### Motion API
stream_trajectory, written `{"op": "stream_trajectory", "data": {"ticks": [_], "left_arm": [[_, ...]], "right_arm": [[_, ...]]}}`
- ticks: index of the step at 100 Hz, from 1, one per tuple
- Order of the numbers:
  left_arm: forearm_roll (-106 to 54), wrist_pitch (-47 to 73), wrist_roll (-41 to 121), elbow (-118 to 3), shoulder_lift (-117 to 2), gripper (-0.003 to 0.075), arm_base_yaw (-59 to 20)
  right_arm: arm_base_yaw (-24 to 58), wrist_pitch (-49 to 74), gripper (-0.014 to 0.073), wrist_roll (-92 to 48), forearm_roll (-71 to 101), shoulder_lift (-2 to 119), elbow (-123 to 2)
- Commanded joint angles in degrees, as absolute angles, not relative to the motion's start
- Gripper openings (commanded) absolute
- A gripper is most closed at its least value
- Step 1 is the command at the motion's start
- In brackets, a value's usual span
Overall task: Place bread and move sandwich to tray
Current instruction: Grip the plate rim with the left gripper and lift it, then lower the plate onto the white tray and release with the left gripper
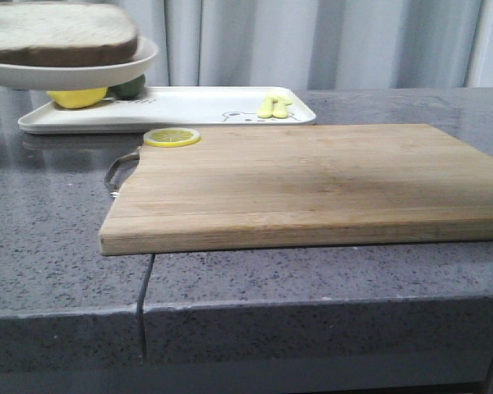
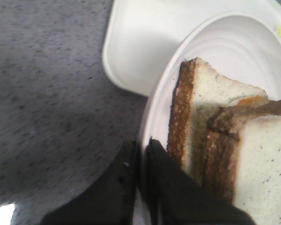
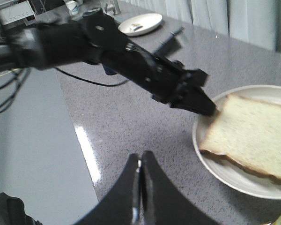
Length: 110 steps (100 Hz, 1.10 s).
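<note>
The sandwich (image 1: 57,37) lies on a round white plate (image 1: 74,75) that is held in the air above the left end of the white tray (image 1: 189,107). In the left wrist view my left gripper (image 2: 141,145) is shut on the plate's rim (image 2: 234,37). The sandwich (image 2: 225,140) shows brown crusts and a bit of orange yolk, with the tray (image 2: 145,42) below. The bread is the top slice (image 3: 257,136). My right gripper (image 3: 140,157) is shut and empty over the grey counter, apart from the plate (image 3: 215,168). The left gripper (image 3: 206,107) also shows there at the rim.
A wooden cutting board (image 1: 312,180) lies in front of the tray with a lemon slice (image 1: 172,137) on its back left corner. On the tray are a yellow fruit (image 1: 76,98), a green item (image 1: 131,86) and yellow pieces (image 1: 275,107). A second small plate (image 3: 140,23) stands far off.
</note>
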<state>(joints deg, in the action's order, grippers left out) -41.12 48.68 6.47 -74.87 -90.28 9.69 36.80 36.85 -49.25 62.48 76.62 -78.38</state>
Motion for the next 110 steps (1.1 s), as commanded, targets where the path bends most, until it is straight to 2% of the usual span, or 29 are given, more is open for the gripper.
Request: {"op": "stream_trajectory", "data": {"ticks": [1,29,57,110], "left_arm": [[-48.0,45.8,7.0,-80.1,-91.8,-0.0020,7.4],[-50.1,45.7,6.2,-95.2,-106.3,-0.0020,0.0],[-50.4,44.2,1.9,-108.2,-117.0,-0.0020,-1.3],[-48.7,42.9,0.9,-110.0,-122.1,-0.0019,-0.5]], "right_arm": [[36.7,35.7,-0.0061,-49.9,63.0,72.1,-80.0],[36.7,36.2,-0.0061,-49.9,62.5,65.0,-80.0],[36.7,38.3,-0.0061,-49.9,62.1,62.5,-79.9],[36.7,40.4,-0.0061,-49.7,62.1,62.5,-79.9]]}}
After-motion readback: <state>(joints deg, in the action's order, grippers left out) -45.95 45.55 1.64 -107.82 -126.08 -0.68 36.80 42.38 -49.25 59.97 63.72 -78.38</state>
